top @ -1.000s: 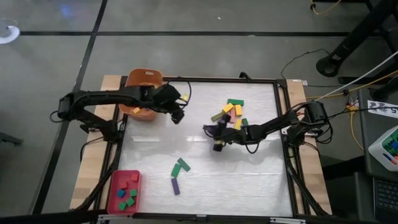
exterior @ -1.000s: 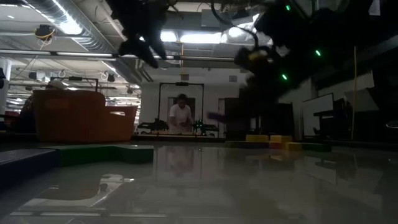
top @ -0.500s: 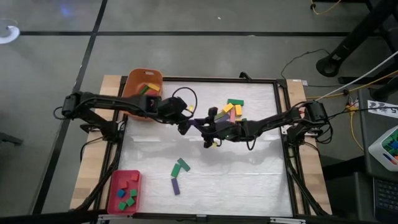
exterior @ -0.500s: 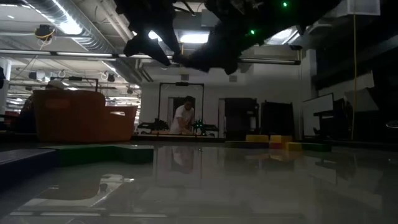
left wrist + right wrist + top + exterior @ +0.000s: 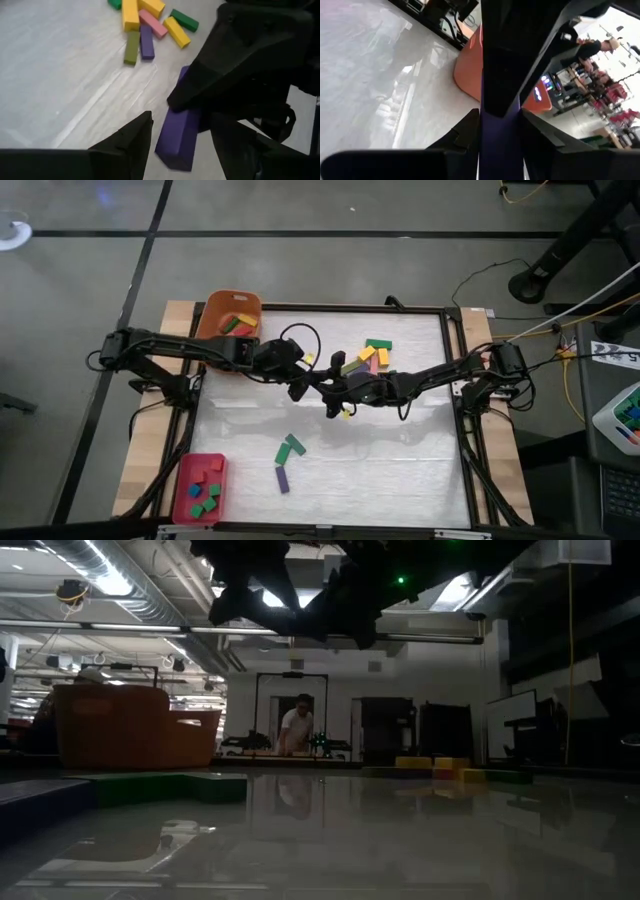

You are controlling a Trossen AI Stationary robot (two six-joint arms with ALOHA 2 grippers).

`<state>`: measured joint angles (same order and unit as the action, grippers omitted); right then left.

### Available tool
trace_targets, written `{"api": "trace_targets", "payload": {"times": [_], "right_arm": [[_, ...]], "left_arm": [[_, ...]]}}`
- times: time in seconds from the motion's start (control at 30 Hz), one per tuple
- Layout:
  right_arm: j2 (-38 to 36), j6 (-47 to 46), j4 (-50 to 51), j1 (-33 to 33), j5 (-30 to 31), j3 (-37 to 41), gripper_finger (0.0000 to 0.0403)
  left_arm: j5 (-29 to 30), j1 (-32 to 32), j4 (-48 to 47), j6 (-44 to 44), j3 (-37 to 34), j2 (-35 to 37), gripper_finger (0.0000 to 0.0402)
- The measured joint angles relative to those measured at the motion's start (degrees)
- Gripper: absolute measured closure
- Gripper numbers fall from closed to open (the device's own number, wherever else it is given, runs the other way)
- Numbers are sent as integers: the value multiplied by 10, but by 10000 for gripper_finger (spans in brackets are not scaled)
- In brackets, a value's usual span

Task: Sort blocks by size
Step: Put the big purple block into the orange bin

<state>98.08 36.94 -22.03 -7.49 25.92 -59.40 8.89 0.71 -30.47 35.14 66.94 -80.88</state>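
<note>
One white, glossy table [image 5: 400, 470] with a black frame is your landmark; its sheen mirrors the ceiling lights of the workshop hall beyond, where a person [image 5: 293, 728] stands at a far bench. One rounded orange tub [image 5: 225, 328] sits at the table's far-left corner, holding a few blocks. One flat red tray [image 5: 199, 487] lies at the near-left corner with six small cubes, green, blue and red. Two dark arms meet above the table's middle. Your right gripper [image 5: 332, 388] pinches one purple bar [image 5: 179, 131], a smooth, square-edged long block, held clear of the surface. Your left gripper [image 5: 300, 383] has its fingers spread on either side of that bar's free end. One loose cluster of blocks [image 5: 372, 357], yellow, green, pink, olive and purple, lies toward the table's far side. Three bars [image 5: 286, 456], two green, one purple, lie nearer the front edge.
</note>
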Motion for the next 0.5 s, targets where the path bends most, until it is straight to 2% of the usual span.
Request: {"api": "trace_targets", "payload": {"times": [0.17,0.4,0.5], "right_arm": [[0,22,-10,0,0,0,290],[0,29,-8,-1,3,0,290],[0,28,-6,0,3,0,285]], "left_arm": [[-1,-3,-5,-11,0,0,245],[-10,-4,-3,-27,0,0,344],[-9,-4,-4,-25,0,0,353]]}}
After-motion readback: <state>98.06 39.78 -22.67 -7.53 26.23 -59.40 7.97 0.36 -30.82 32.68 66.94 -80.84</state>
